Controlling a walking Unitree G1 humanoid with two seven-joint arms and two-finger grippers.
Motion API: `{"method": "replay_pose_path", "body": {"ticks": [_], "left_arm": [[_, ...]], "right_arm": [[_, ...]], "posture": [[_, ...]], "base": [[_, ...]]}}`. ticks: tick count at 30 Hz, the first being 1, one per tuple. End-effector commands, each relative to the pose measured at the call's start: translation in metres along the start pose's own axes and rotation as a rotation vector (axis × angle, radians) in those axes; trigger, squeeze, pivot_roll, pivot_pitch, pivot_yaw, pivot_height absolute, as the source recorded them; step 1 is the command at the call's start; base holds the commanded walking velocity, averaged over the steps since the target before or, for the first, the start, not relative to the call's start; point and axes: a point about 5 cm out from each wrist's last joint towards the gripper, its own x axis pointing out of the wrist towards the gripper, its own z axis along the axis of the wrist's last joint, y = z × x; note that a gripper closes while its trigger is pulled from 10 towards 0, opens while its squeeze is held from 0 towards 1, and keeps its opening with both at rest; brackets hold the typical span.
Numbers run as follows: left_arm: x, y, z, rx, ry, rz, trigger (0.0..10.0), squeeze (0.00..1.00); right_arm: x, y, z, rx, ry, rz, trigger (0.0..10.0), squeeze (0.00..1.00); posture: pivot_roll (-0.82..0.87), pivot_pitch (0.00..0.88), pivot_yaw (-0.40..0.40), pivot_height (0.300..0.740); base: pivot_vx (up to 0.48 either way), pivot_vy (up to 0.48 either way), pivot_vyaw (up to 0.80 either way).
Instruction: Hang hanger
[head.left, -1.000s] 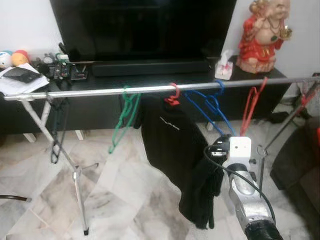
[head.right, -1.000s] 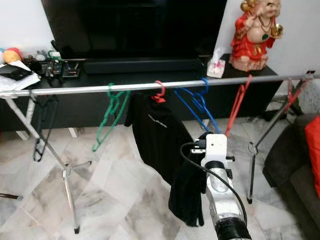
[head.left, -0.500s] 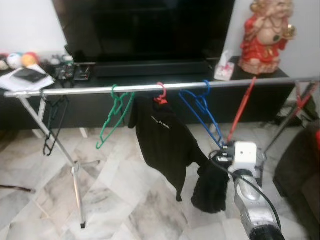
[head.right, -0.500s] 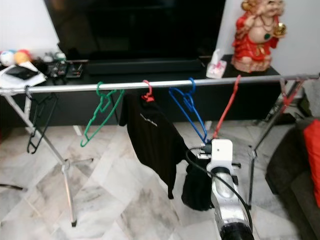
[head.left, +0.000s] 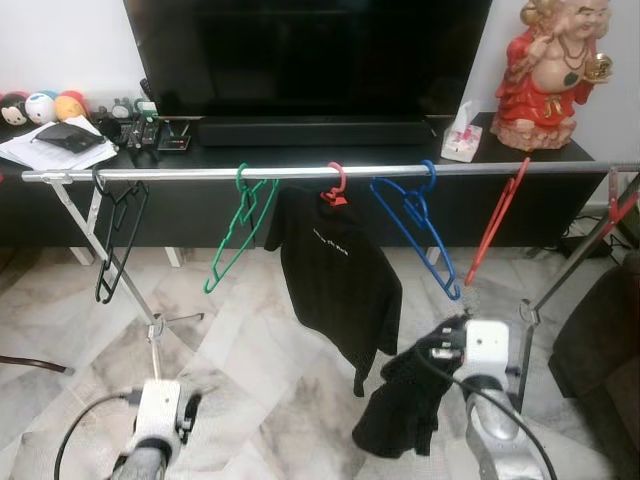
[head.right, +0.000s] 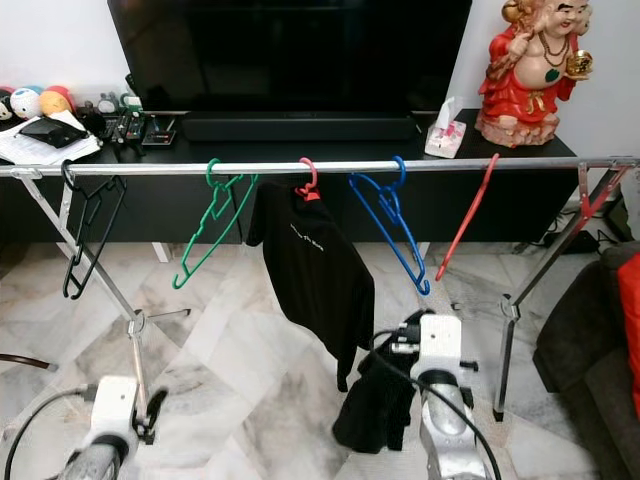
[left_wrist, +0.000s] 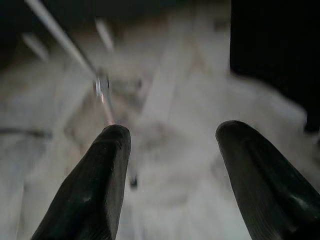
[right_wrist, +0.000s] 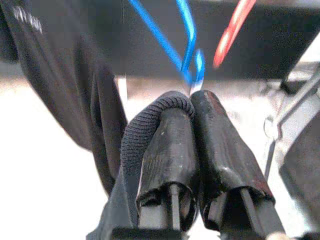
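- Right claw (right_wrist: 192, 107) is pinching a bunched black garment (head.left: 400, 405) low beside the rack.
- Left claw (left_wrist: 172, 145) hangs spread above the floor (head.left: 260, 380).
- Red hanger (head.left: 336, 186) with a black shirt (head.left: 335, 275) hangs on the rail (head.left: 200, 174).

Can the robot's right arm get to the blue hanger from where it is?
Probably yes. The right gripper sits just below the blue hanger with nothing between them. But its fingers are shut on a dark garment, so it could not grab the hanger without letting that go.
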Motion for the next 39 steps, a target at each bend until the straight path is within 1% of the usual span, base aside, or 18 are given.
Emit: {"method": "replay_pose_path", "body": {"ticks": [1, 2, 3, 8, 12, 16, 18, 19, 20, 23, 24, 26, 28, 29, 34, 35, 36, 39], "left_arm": [[-0.001, 0.000, 0.006, -0.007, -0.046, 0.011, 10.0, 0.00], [0.000, 0.001, 0.016, -0.008, -0.103, 0.019, 10.0, 0.00], [0.000, 0.003, 0.020, -0.011, -0.126, 0.026, 10.0, 0.00], [-0.003, 0.006, 0.034, -0.018, -0.205, 0.045, 10.0, 0.00], [-0.012, 0.008, 0.052, -0.014, -0.303, 0.065, 10.0, 0.00], [-0.014, 0.009, 0.056, -0.019, -0.322, 0.072, 10.0, 0.00], [-0.014, 0.007, 0.072, -0.018, -0.378, 0.084, 10.0, 0.00], [-0.014, 0.007, 0.072, -0.018, -0.378, 0.084, 10.0, 0.00], [-0.012, 0.005, 0.083, -0.033, -0.408, 0.079, 10.0, 0.00], [-0.011, 0.002, 0.090, -0.051, -0.428, 0.067, 10.0, 0.00], [-0.009, 0.000, 0.098, -0.058, -0.454, 0.047, 10.0, 0.00], [-0.007, -0.001, 0.105, -0.064, -0.471, 0.038, 10.0, 0.00], [-0.007, -0.001, 0.109, -0.068, -0.474, 0.034, 10.0, 0.00], [-0.008, -0.001, 0.111, -0.070, -0.474, 0.027, 10.0, 0.00], [-0.009, -0.005, 0.109, -0.078, -0.446, 0.005, 10.0, 0.00], [-0.009, -0.005, 0.109, -0.078, -0.446, 0.005, 10.0, 0.00], [-0.009, -0.003, 0.110, -0.083, -0.448, 0.007, 10.0, 0.00], [-0.010, -0.001, 0.112, -0.088, -0.448, 0.005, 10.0, 0.00]], "right_arm": [[-0.003, 0.000, -0.009, -0.010, 0.028, 0.002, 10.0, 0.00], [-0.007, -0.001, -0.019, -0.017, 0.071, 0.001, 10.0, 0.00], [-0.009, -0.002, -0.024, -0.020, 0.091, -0.001, 10.0, 0.00], [-0.016, 0.001, -0.040, -0.039, 0.160, 0.022, 10.0, 0.00], [-0.023, 0.005, -0.057, -0.066, 0.252, 0.041, 10.0, 0.00], [-0.024, 0.005, -0.059, -0.067, 0.269, 0.040, 10.0, 0.00], [-0.027, 0.004, -0.068, -0.106, 0.332, 0.048, 10.0, 0.00], [-0.027, 0.004, -0.068, -0.106, 0.332, 0.048, 10.0, 0.00], [-0.029, 0.004, -0.073, -0.123, 0.362, 0.054, 10.0, 0.00], [-0.030, 0.003, -0.074, -0.124, 0.365, 0.057, 10.0, 0.00], [-0.032, 0.001, -0.075, -0.146, 0.364, 0.058, 10.0, 0.00], [-0.032, -0.004, -0.075, -0.142, 0.358, 0.042, 10.0, 0.00], [-0.031, -0.013, -0.074, -0.108, 0.347, -0.018, 10.0, 0.00], [-0.030, -0.024, -0.072, -0.105, 0.341, -0.087, 10.0, 0.00], [-0.034, -0.035, -0.077, -0.179, 0.366, -0.150, 10.0, 0.00], [-0.034, -0.035, -0.077, -0.179, 0.366, -0.150, 10.0, 0.00], [-0.037, -0.041, -0.079, -0.155, 0.371, -0.199, 10.0, 0.00], [-0.040, -0.047, -0.081, -0.134, 0.386, -0.243, 10.0, 0.00]], "posture": [[-0.06, 0.000, -0.021, 0.740], [-0.07, 0.000, -0.022, 0.740], [-0.07, 0.000, -0.022, 0.740], [-0.06, 0.000, -0.024, 0.740], [-0.05, 0.002, -0.033, 0.740], [-0.04, 0.006, -0.035, 0.740], [-0.04, 0.012, -0.041, 0.740], [-0.04, 0.012, -0.041, 0.740], [-0.04, 0.010, -0.042, 0.740], [-0.04, 0.007, -0.043, 0.740], [-0.04, 0.001, -0.038, 0.740], [-0.04, 0.001, -0.036, 0.740], [-0.05, 0.000, -0.032, 0.740], [-0.05, 0.000, -0.029, 0.740], [-0.05, 0.000, -0.025, 0.740], [-0.05, 0.000, -0.025, 0.740], [-0.05, 0.000, -0.025, 0.740], [-0.05, 0.000, -0.021, 0.740]], "base": [[0.000, 0.000, 0.00], [0.000, 0.000, 0.00], [0.000, 0.000, 0.00], [0.000, 0.000, 0.00], [0.000, 0.000, 0.00], [0.000, 0.000, 0.00], [0.000, 0.000, 0.00], [0.000, 0.000, 0.00], [0.000, 0.000, 0.00], [0.000, 0.000, 0.00], [0.000, 0.000, 0.00], [0.000, 0.000, 0.00], [0.000, 0.000, 0.00], [0.000, 0.000, 0.00], [0.000, 0.000, 0.00], [0.000, 0.000, 0.00], [0.000, 0.000, 0.00], [0.000, 0.000, 0.00]]}}
